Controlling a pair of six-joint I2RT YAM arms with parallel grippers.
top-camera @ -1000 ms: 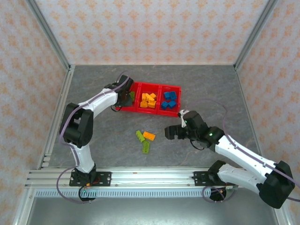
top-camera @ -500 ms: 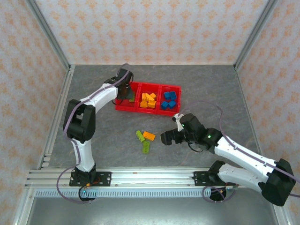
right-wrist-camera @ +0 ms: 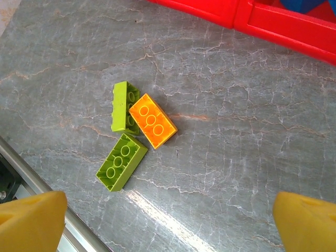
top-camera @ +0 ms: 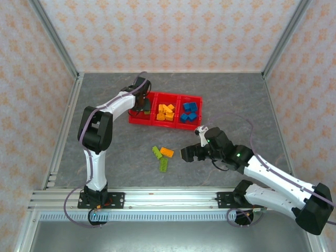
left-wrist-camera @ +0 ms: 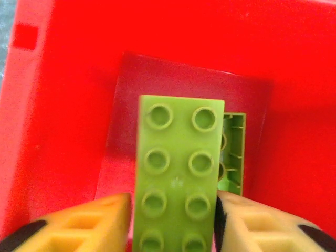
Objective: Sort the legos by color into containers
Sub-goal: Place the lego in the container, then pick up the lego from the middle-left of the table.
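Note:
The red tray (top-camera: 157, 124) has three containers. My left gripper (top-camera: 143, 105) hangs in the left one, over its floor (left-wrist-camera: 68, 105). A lime green lego (left-wrist-camera: 178, 173) lies studs up between the fingers; a sliver of red shows at the left pad, so the jaws stand slightly open. Another green lego (left-wrist-camera: 233, 152) lies behind it. Orange legos (top-camera: 166, 112) fill the middle container, blue ones (top-camera: 189, 112) the right. My right gripper (top-camera: 190, 153) is wide open above the table, right of an orange lego (right-wrist-camera: 153, 120) and two green ones (right-wrist-camera: 122, 161) (right-wrist-camera: 122, 106).
The three loose legos lie close together on the grey table in front of the tray. A metal rail (right-wrist-camera: 31, 168) runs along the near edge. The tray's front wall (right-wrist-camera: 283, 26) lies beyond the right gripper.
The left gripper moved further over the left container and its jaws loosened off the green lego. The right gripper drifted slightly left toward the loose legos, still open.

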